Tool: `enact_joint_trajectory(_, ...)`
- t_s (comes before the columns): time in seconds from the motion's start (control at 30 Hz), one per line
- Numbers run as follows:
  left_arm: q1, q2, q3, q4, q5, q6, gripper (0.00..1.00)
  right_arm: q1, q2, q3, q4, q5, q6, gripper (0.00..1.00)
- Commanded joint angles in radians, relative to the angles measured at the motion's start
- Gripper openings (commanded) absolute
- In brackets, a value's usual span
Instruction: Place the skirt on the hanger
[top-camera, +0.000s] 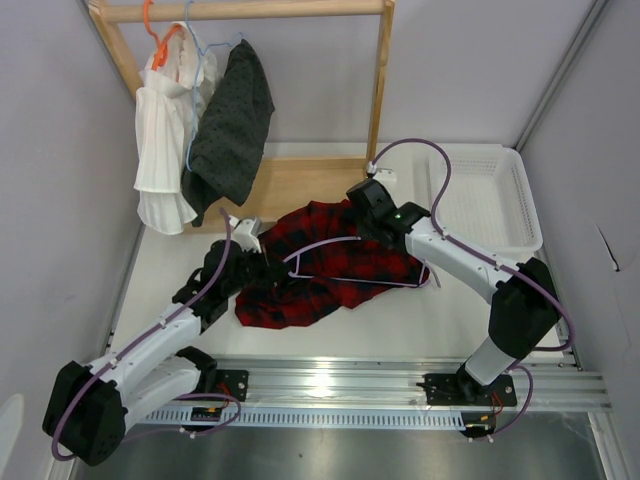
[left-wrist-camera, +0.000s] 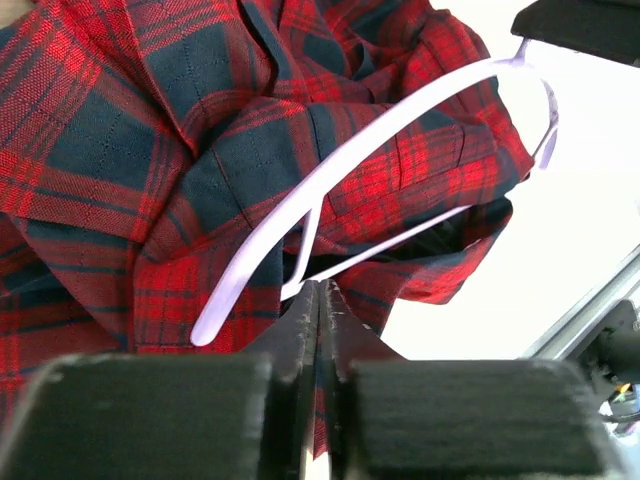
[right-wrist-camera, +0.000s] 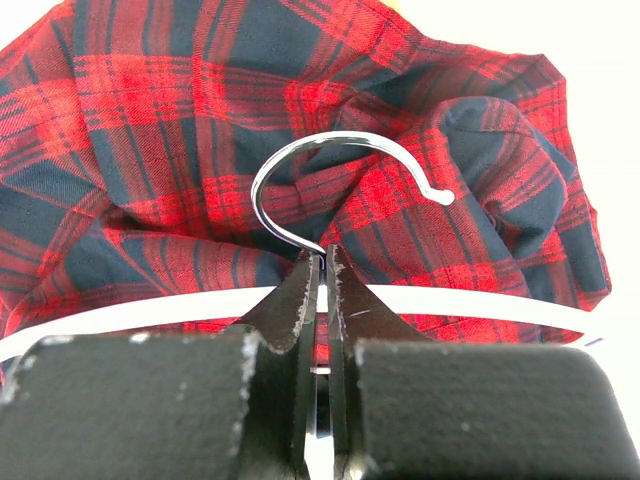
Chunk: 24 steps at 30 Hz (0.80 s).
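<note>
The red-and-black checked skirt (top-camera: 300, 285) lies crumpled on the table between both arms. The lilac hanger (top-camera: 345, 243) lies across it, with one arm under a fold of the cloth. My right gripper (top-camera: 366, 226) is shut on the hanger at the base of its metal hook (right-wrist-camera: 300, 155), and the hanger's bar (right-wrist-camera: 480, 305) runs behind its fingertips. At the skirt's left edge, my left gripper (top-camera: 268, 268) is pressed nearly shut with a strip of skirt (left-wrist-camera: 130, 150) cloth between its jaws. The hanger's curved shoulder (left-wrist-camera: 380, 130) lies just beyond its tips (left-wrist-camera: 322, 290).
A wooden rack (top-camera: 250, 10) at the back left carries a white pleated garment (top-camera: 165, 150) on an orange hanger and a dark dotted garment (top-camera: 235, 125) on a pale blue one. A white basket (top-camera: 490, 195) stands at the back right. A metal rail (top-camera: 400, 385) runs along the near edge.
</note>
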<state>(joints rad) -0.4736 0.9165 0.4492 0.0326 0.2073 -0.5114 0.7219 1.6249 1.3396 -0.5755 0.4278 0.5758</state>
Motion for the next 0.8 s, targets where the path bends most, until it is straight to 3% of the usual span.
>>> enact_joint_trajectory(0.0, -0.016, -0.028, 0.020, -0.025, 0.009, 0.037, 0.16, -0.007, -0.042, 0.035, 0.003, 0.008, 0.007, 0.00)
enact_joint_trajectory(0.17, -0.057, -0.051, 0.046, -0.118, -0.051, 0.086, 0.36, -0.012, -0.037, 0.033, 0.012, 0.002, 0.007, 0.00)
enact_joint_trajectory(0.23, -0.094, -0.042, 0.062, -0.138, -0.100, 0.100, 0.39, -0.012, -0.033, 0.033, 0.014, -0.003, 0.009, 0.00)
enact_joint_trajectory(0.4, -0.183, 0.057, 0.200, -0.290, -0.257, 0.181, 0.43, -0.015, -0.030, 0.032, 0.020, -0.012, 0.006, 0.00)
enact_joint_trajectory(0.53, -0.204, 0.122, 0.282, -0.384, -0.307, 0.235, 0.43, -0.018, -0.030, 0.027, 0.026, -0.020, 0.006, 0.00)
enact_joint_trajectory(0.77, -0.230, 0.235, 0.371, -0.490, -0.264, 0.365, 0.41, -0.024, -0.028, 0.013, 0.040, -0.030, 0.004, 0.00)
